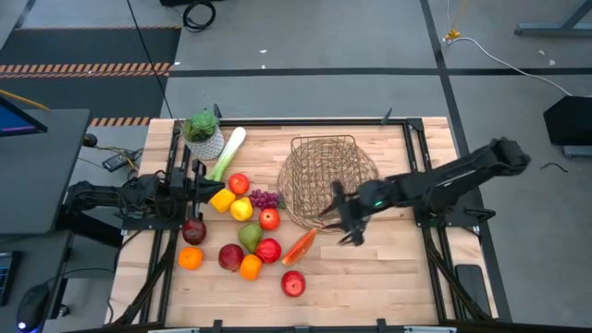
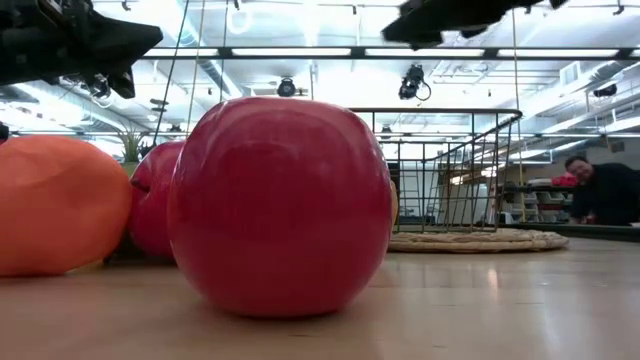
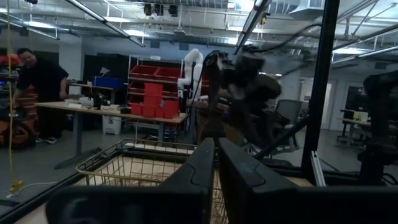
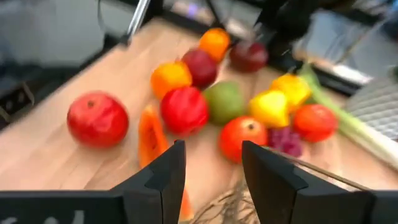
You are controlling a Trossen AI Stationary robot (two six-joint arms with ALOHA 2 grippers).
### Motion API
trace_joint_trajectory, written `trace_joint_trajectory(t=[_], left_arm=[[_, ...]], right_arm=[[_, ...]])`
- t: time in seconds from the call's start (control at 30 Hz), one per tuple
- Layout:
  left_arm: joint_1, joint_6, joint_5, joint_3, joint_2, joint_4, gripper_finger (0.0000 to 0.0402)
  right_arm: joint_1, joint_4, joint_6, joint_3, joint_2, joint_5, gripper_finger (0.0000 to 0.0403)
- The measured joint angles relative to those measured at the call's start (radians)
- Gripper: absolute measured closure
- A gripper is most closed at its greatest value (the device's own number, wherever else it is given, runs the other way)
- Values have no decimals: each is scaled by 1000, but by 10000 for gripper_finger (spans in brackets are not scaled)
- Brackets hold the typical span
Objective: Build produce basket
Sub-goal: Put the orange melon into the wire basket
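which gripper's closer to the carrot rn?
Right. The right gripper hovers just beside the carrot, at the basket's near rim. The left gripper is across the fruit pile, by the leek.

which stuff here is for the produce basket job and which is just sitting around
For the job: wire basket, leek, carrot, grapes, green pear, lone red apple, the other apples, oranges and yellow pieces.

Just lying about: potted plant, black cables on the floor.

Tan open-weave basket, red apple
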Motion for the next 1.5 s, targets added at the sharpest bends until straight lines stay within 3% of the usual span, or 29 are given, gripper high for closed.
trace_joint_trajectory(t=[0.27, 0.53, 1.1, 1.5], left_arm=[[0, -7, 0, 0, 0, -10, 373], [0, -8, 0, 0, 0, -32, 370], [0, -8, 0, 0, 0, -45, 373], [0, -9, 0, 0, 0, -45, 376]], right_arm=[[46, -180, -112, 238, 319, 2, 239], [46, -216, -136, 325, 488, 4, 240], [44, -233, -129, 328, 533, 8, 252], [45, -235, -129, 328, 533, 10, 325]])
